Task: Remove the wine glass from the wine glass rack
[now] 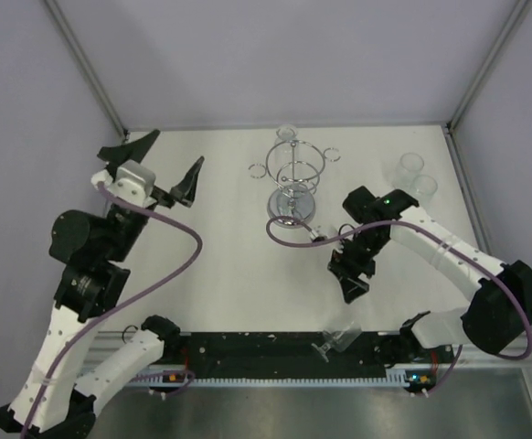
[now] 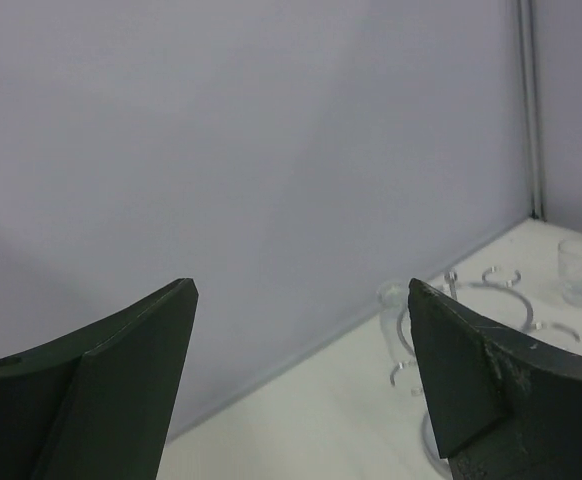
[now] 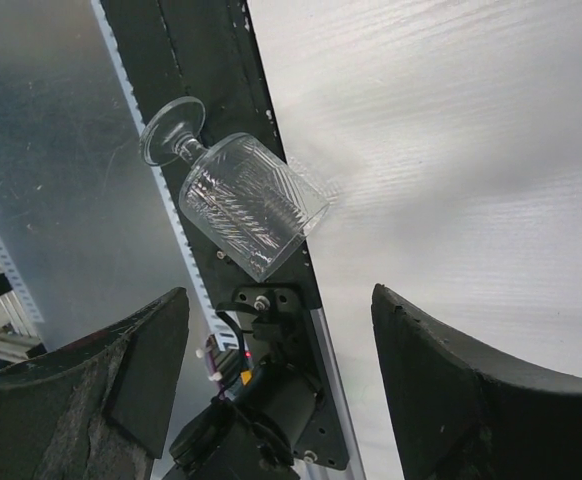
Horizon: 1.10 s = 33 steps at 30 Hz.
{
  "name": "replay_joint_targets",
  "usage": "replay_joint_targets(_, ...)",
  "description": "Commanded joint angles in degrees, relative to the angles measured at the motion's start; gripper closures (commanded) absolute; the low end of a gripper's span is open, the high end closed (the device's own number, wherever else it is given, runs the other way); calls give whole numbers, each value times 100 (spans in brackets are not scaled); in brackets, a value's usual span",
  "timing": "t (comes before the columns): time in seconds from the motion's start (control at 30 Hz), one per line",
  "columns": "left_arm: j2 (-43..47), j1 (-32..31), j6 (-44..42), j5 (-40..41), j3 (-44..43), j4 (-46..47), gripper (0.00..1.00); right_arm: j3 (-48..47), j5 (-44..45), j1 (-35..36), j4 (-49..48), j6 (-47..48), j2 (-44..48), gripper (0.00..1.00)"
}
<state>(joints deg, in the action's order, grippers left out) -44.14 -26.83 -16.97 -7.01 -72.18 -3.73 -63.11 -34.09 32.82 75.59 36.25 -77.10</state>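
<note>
The chrome wine glass rack (image 1: 295, 174) stands mid-table on its round mirrored base. One clear wine glass (image 1: 287, 133) sits at the rack's far side; in the left wrist view this glass (image 2: 391, 305) shows beside the rack's wire rings (image 2: 476, 292). Another wine glass (image 1: 339, 340) lies on its side on the black rail at the table's near edge, also seen as the ribbed glass (image 3: 241, 205) in the right wrist view. My left gripper (image 1: 170, 155) (image 2: 301, 290) is open and empty, left of the rack. My right gripper (image 1: 351, 285) (image 3: 281, 295) is open and empty, just short of the lying glass.
Two short clear glasses (image 1: 410, 165) (image 1: 424, 187) stand at the back right; one glass (image 2: 581, 270) shows in the left wrist view. A purple cable (image 1: 289, 240) on my right arm loops above the table near the rack's base. Grey walls close in the back and sides.
</note>
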Motion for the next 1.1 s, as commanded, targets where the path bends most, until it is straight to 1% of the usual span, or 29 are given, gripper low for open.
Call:
replay_joint_targets(0.0,396,20,-35,410,1713,-242,8,-43,-150,-170,-387,-74,-217,28)
replay_joint_targets(0.07,651,20,167,402,2224,-496,7,-17,-230,-258,-449,-92,-366,28)
replay_joint_targets(0.1,731,29,237,332,2313,-715,7,-8,-230,-284,-484,-92,-437,29)
replay_joint_targets(0.17,845,20,265,165,2358,-1093,8,27,-344,-398,-545,-31,-507,30)
replay_joint_targets(0.3,1048,99,72,156,2358,-1367,8,27,-485,-557,-511,31,-762,32)
replay_joint_targets(0.4,1083,213,-191,252,2156,-1499,8,-43,-695,-584,-204,364,-1060,32)
replay_joint_targets(0.5,1100,327,-429,296,2059,-1543,8,-78,-827,-584,244,1074,-1578,32)
replay_joint_targets(0.6,1127,503,-614,261,2050,-1552,8,-96,-757,-575,648,1472,-1983,34)
replay_joint_targets(0.7,1144,740,-676,226,2050,-1543,8,-201,-819,-557,1254,1849,-2107,34)
replay_joint_targets(0.77,1153,846,-711,165,2059,-1535,8,-184,-810,-461,1396,2061,-2081,34)
replay_joint_targets(0.9,1118,1171,-711,50,2015,-1534,8,-131,-758,-101,1406,2106,-2317,36)
replay_joint_targets(1.07,1057,1391,-807,6,1936,-1544,8,-26,-547,-21,1467,1720,-2731,39)
